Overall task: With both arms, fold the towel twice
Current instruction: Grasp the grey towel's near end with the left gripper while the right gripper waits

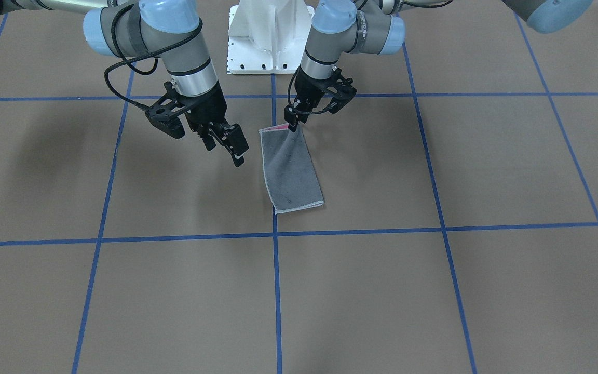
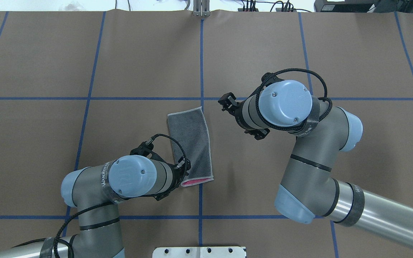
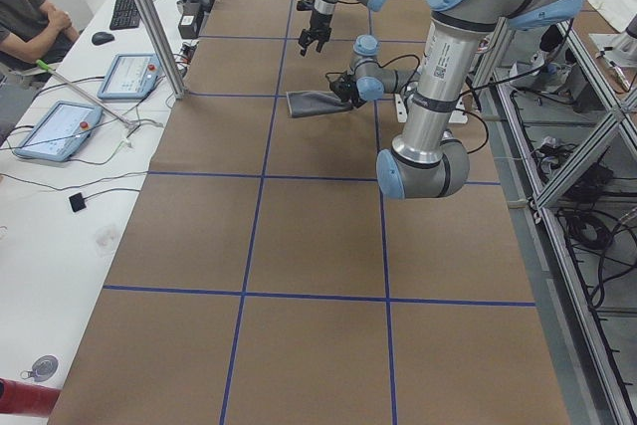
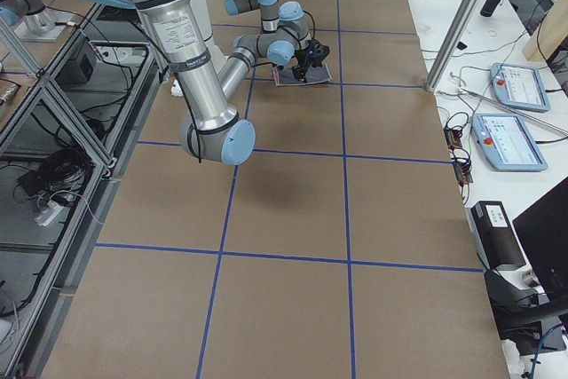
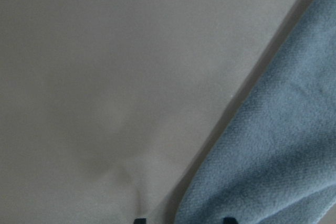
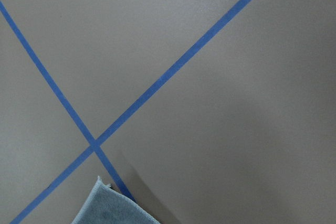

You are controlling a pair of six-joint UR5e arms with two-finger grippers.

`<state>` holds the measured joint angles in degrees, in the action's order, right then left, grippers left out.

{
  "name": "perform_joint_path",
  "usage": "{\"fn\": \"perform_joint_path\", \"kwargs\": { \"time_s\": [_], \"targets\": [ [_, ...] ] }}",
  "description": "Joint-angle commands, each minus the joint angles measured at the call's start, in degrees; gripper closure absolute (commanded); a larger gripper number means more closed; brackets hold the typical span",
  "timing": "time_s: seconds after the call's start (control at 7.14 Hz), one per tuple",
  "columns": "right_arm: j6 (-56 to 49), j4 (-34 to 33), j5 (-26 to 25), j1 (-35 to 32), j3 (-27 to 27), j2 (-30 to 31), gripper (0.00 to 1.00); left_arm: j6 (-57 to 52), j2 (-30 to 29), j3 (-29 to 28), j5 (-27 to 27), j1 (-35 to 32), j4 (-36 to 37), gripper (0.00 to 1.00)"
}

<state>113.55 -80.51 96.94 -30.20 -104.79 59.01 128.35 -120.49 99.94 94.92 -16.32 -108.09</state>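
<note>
One towel (image 1: 293, 171) lies flat on the brown surface (image 1: 434, 291), folded into a narrow rectangle with its dark grey face up. A strip of pink shows at the short end nearest the robot, and light edging runs along the far short end and one long side. It rests partly over one blue tape line (image 1: 276, 291), with its far end just short of a crossing line. Two arms reach in from either side of the white pedestal base (image 1: 270, 36). The left gripper (image 1: 293, 126) is down at the towel's near corner on the robot's left, touching the cloth. The left wrist view shows two dark fingertips (image 5: 139, 220) with a gap between them and the towel's edge running into that gap, but whether they pinch the cloth cannot be told. The right gripper (image 1: 225, 155) hangs raised beside the towel's other long side, apart from it, its fingers spread and holding nothing. Brown surface extends on all sides of the towel.
</note>
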Motion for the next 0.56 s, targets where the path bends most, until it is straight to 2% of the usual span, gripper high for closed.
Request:
{"fn": "perform_joint_path", "kwargs": {
  "time_s": [0.0, 0.28, 0.42],
  "targets": [
    [0.0, 0.0, 0.0, 0.0, 0.0, 0.1, 0.00, -0.7, -0.2, 0.0, 0.0, -0.1, 0.0, 1.00],
    [0.0, 0.1, 0.0, 0.0, 0.0, 0.5, 0.00, -1.1, 0.3, 1.2, 0.6, -1.3, 0.0, 1.00],
    [0.0, 0.1, 0.0, 0.0, 0.0, 0.5, 0.00, -2.3, 2.4, 3.5, 0.6, -1.4, 0.2, 1.00]
  ]
}}
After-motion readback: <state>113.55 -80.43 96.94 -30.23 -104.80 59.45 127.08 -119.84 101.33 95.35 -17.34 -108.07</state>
